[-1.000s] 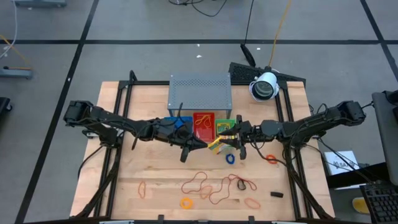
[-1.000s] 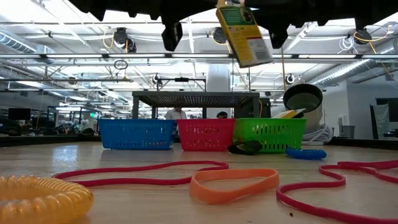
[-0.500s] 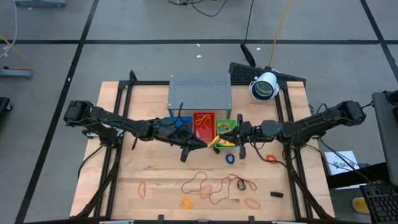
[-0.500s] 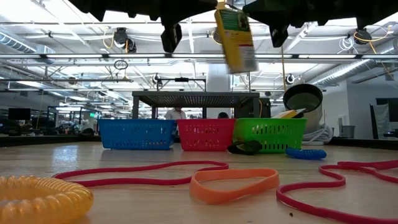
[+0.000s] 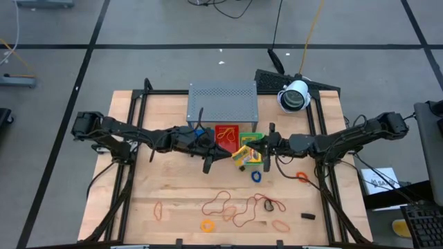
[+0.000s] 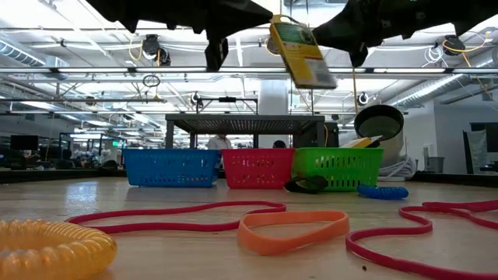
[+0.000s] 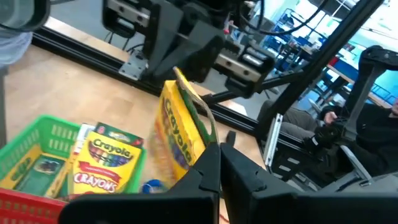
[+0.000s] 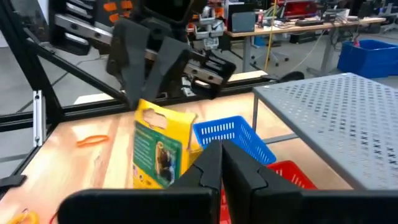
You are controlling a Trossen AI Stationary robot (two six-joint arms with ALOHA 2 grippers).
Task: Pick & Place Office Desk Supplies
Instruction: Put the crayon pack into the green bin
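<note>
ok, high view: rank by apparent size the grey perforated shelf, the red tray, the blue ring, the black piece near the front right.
1. grey perforated shelf
2. red tray
3/4. blue ring and black piece: both tiny and look much alike, so I won't rank them.

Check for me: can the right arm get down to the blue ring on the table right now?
Probably yes. The blue ring lies on bare wood close by the right gripper, with nothing over it. The jaws are shut and would need opening first.
</note>
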